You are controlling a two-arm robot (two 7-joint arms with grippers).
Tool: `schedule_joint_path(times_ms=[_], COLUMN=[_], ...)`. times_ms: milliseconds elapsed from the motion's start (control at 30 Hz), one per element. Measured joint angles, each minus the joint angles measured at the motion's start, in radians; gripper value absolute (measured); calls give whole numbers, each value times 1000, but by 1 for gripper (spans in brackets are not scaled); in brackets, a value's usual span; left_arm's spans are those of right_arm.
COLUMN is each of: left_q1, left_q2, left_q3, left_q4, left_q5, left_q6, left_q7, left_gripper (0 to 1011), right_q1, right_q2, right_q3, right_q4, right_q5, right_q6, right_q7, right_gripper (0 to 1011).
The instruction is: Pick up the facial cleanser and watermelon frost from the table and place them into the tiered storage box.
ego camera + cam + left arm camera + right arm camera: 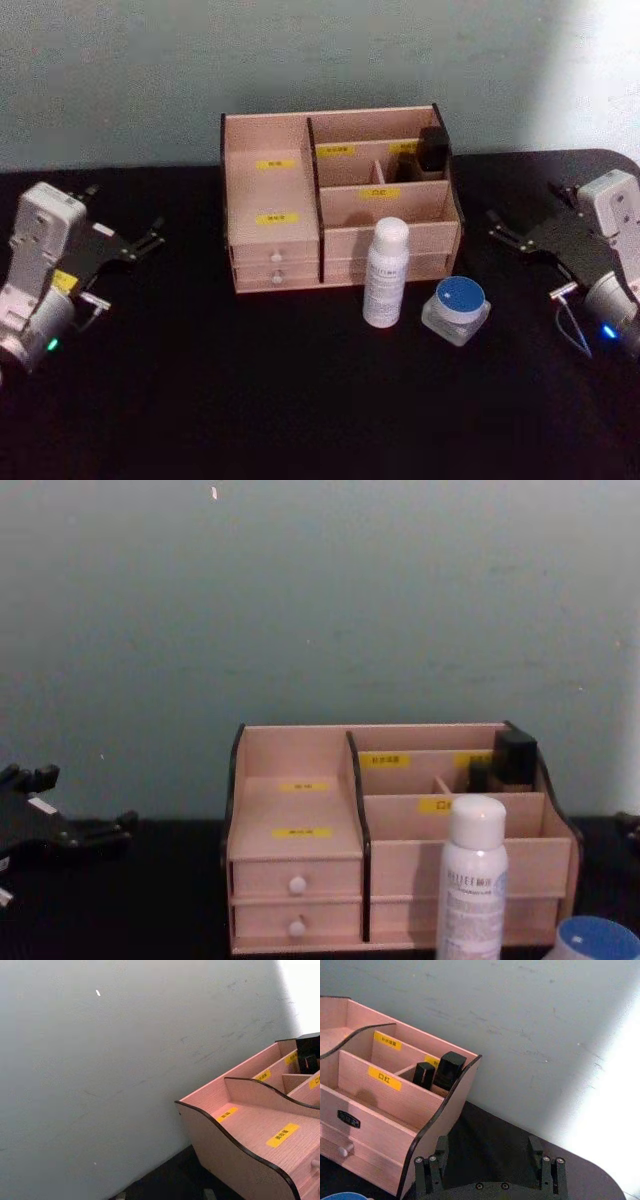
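The upright white plastic bottle (385, 272) and blue-lidded clear jar (457, 307) stand right of centre before the pinkish wooden tiered box (270, 205), nearer the wide-spread right gripper (498, 229) than the left gripper (155, 234), also spread.

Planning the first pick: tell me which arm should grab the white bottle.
Right. The white bottle stands nearer the open right hand; the left hand sits farther off on the other side.

The tiered storage box (235, 1155) stands against a grey wall (125, 1060), its dark-edged side panel nearest. Yellow labels (282, 1135) mark its stepped pink compartments. A black item (308, 1052) stands in a rear compartment. Dark surface (170, 1180) lies beneath.
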Motion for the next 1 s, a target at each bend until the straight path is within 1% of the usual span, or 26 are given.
schedule_joint_path(times_ms=[133, 167, 233, 333, 433, 500, 533, 567, 633, 733, 833, 867, 900, 933, 967, 1000], left_q1=[0, 0, 0, 0, 0, 0, 0, 0, 0, 0, 0, 0, 0, 0, 0, 0], left_q2=[0, 0, 0, 0, 0, 0, 0, 0, 0, 0, 0, 0, 0, 0, 0, 0], left_q3=[0, 0, 0, 0, 0, 0, 0, 0, 0, 0, 0, 0, 0, 0, 0, 0], left_q4=[0, 0, 0, 0, 0, 0, 0, 0, 0, 0, 0, 0, 0, 0, 0, 0], left_q5=[0, 0, 0, 0, 0, 0, 0, 0, 0, 0, 0, 0, 0, 0, 0, 0], left_q6=[0, 0, 0, 0, 0, 0, 0, 0, 0, 0, 0, 0, 0, 0, 0, 0], left_q7=[0, 0, 0, 0, 0, 0, 0, 0, 0, 0, 0, 0, 0, 0, 0, 0], left_gripper=[1001, 1001, 1001, 1001, 1001, 1001, 1001, 1001, 1001, 1001, 1001, 1001, 1001, 1001, 1001, 1001], right_q1=[-20, -20, -42, -64, -107, -126, -145, -145, -184, -209, -236, -239, -242, -242, -242, -242], right_q2=[5, 5, 15, 28, 54, 65, 77, 77, 100, 114, 127, 128, 129, 129, 127, 126], right_q3=[22, 22, 41, 56, 85, 97, 109, 109, 130, 141, 147, 148, 145, 145, 140, 138], right_q4=[-17, -17, -39, -62, -106, -125, -144, -144, -182, -208, -238, -242, -247, -247, -249, -249], right_q5=[12, 12, 22, 30, 50, 61, 72, 72, 92, 107, 124, 126, 132, 132, 135, 137], right_q6=[-12, -12, -17, -20, -26, -30, -36, -36, -52, -69, -96, -100, -107, -107, -112, -113], right_q7=[21, 21, 32, 40, 58, 69, 83, 83, 112, 139, 187, 196, 219, 219, 240, 247], right_gripper=[1002, 1003, 1003, 1003, 1002, 1002, 1003, 1003, 1003, 1003, 1002, 1003, 1002, 1002, 1003, 1002])
